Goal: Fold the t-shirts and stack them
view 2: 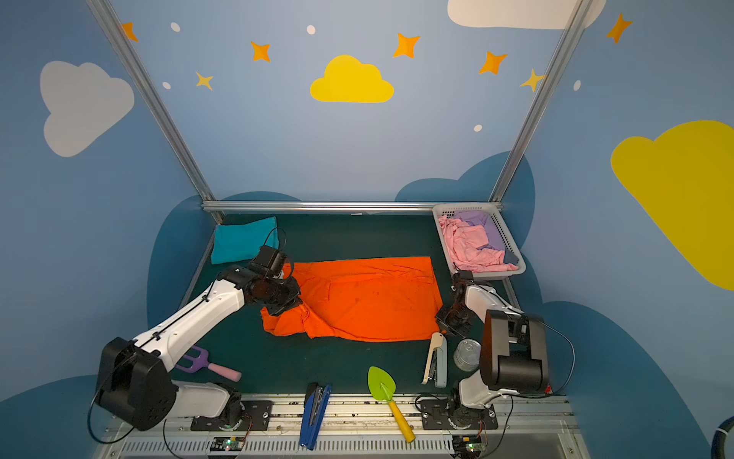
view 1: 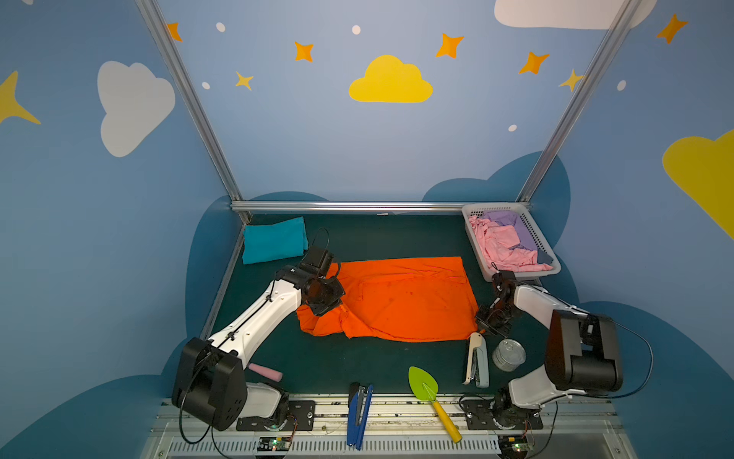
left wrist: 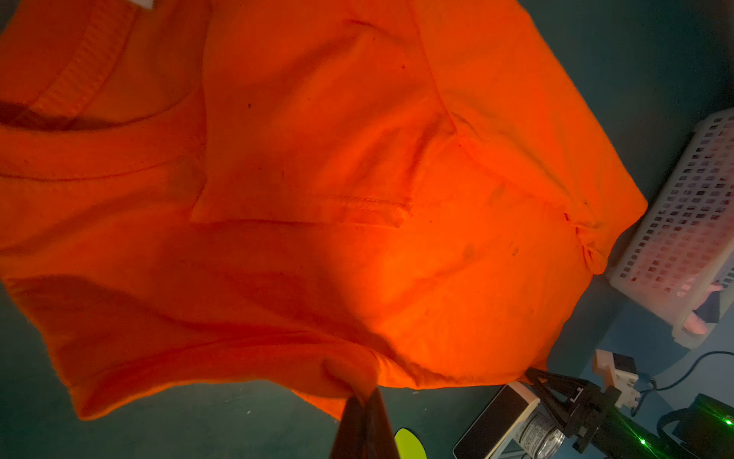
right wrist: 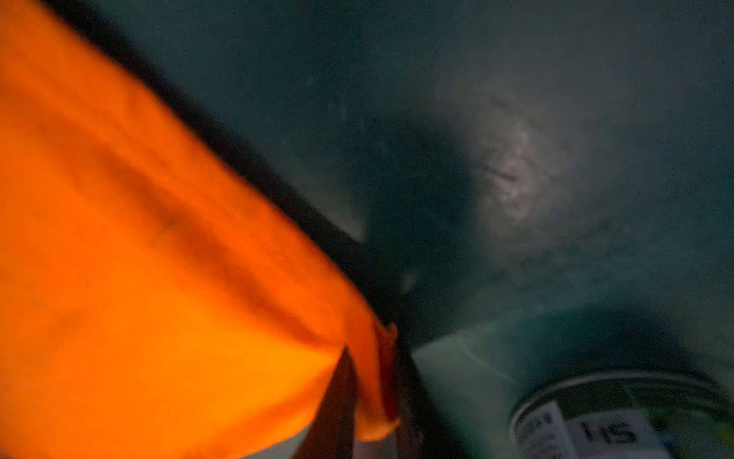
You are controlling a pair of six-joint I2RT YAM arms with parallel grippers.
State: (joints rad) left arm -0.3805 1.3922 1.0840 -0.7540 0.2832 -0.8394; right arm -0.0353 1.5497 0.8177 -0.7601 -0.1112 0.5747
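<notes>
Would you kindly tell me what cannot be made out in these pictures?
Label on the can: right wrist view, blurred, cut by the edge.
The neck label of the orange t-shirt: left wrist view, cut by the edge.
The pink-handled toy: in a top view, its head hidden behind the left arm.

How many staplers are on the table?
2. A blue stapler lies across the front rail; a white stapler lies beside the can, by the orange shirt.

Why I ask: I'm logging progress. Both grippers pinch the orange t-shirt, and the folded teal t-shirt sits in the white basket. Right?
No. A top view shows the folded teal t-shirt on the table, apart from the white basket. The left gripper and right gripper do pinch the orange t-shirt.
</notes>
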